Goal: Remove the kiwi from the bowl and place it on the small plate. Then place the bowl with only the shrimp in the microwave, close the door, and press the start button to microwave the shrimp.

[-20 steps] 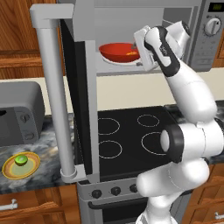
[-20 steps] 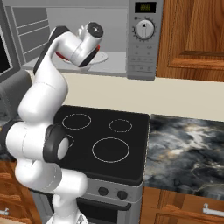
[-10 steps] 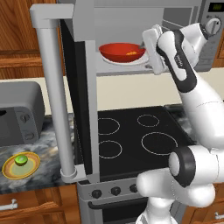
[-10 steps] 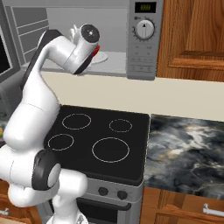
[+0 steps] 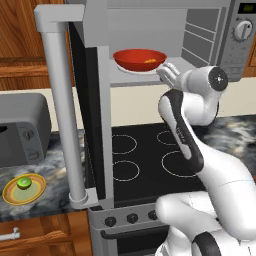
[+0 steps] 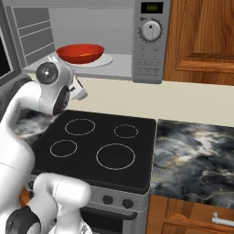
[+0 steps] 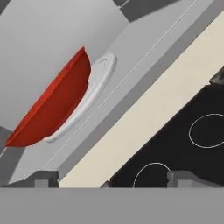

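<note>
The red bowl (image 5: 140, 59) rests on the white tray inside the open microwave (image 5: 210, 35), and an orange speck in it is the shrimp (image 5: 149, 61). My gripper (image 5: 168, 75) hangs open and empty just outside the cavity, below and to the right of the bowl. In the hand view the bowl (image 7: 52, 109) appears tilted at upper left, well ahead of my fingertips (image 7: 43, 177). The door (image 5: 92, 115) stands swung out to the left with its long handle (image 5: 57, 105). The kiwi (image 5: 23, 183) lies on the small plate (image 5: 35, 192) on the left counter.
A dark grey toaster oven (image 5: 20, 135) sits on the counter behind the plate. The black stovetop (image 5: 145, 160) lies below the microwave. The control panel with its dial (image 6: 151, 32) is at the microwave's right. Marble counter (image 6: 196, 155) extends to the right.
My gripper let go of the bowl's right rim and pulled back out of the microwave, down and toward the stove. The bowl stayed on the tray.
</note>
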Controlling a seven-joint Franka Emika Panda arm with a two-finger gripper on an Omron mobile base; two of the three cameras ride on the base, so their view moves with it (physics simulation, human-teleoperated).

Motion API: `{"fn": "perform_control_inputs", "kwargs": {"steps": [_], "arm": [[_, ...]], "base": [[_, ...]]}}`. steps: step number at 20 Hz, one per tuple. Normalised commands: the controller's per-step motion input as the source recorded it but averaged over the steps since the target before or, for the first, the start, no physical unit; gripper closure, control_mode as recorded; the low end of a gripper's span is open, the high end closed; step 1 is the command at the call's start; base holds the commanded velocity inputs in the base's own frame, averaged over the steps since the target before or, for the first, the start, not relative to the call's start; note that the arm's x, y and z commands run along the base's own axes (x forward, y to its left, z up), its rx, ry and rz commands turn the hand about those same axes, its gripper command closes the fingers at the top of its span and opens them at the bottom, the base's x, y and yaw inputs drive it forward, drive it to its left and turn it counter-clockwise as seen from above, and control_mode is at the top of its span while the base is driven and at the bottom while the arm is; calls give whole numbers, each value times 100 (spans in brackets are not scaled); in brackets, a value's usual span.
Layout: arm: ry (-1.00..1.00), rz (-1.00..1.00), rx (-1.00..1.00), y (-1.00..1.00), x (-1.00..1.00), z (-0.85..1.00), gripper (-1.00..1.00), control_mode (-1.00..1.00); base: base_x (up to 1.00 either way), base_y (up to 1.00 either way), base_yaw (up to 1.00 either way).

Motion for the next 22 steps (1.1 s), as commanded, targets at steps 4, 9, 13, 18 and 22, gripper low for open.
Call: {"fn": "perform_control_inputs", "kwargs": {"steps": [4, 9, 13, 18, 22], "arm": [[-15, -24, -67, 33, -14, -39, -100, -100], [-13, -24, -60, 47, -15, -13, -100, -100], [-11, -12, -51, 52, -2, -23, -100, -100], [-20, 0, -31, 42, -11, -39, -100, -100], [-15, -3, -24, 70, -14, -3, -100, -100]], "base": [[0, 0, 0], [0, 0, 0], [0, 0, 0], [0, 0, 0], [0, 0, 0]]}}
